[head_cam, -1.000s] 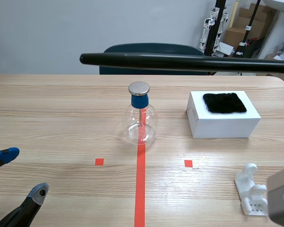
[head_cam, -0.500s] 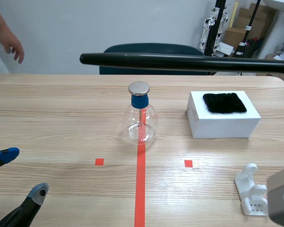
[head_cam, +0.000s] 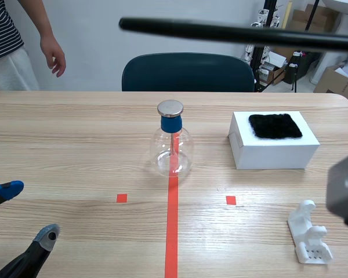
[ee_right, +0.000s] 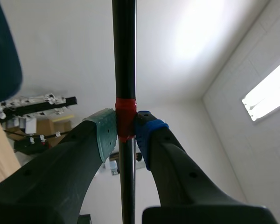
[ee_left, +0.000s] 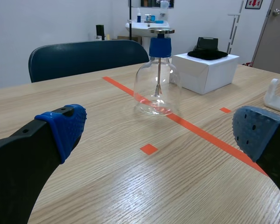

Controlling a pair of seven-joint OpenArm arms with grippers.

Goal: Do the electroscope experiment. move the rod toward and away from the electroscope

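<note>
Bench [head_cam: 75, 133], rod [head_cam: 232, 33] nearly level high above it, well over the electroscope [head_cam: 172, 142].
White box [head_cam: 272, 147] topped with black cloth [head_cam: 275, 125] sits right of electroscope. Right end effector [ee_right: 125, 126] clamped on rod at its red band. Left end effector [ee_left: 161, 130] has fingers wide apart, low over bench, nothing held.

White wall [head_cam: 93, 52], blue chair [head_cam: 188, 72], wooden table [head_cam: 75, 145], ceiling striplight [ee_right: 266, 95].

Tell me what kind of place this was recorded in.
Probably a lab or workshop: a wooden table with tape marks, an electroscope on it, cardboard boxes and equipment stands behind.
</note>
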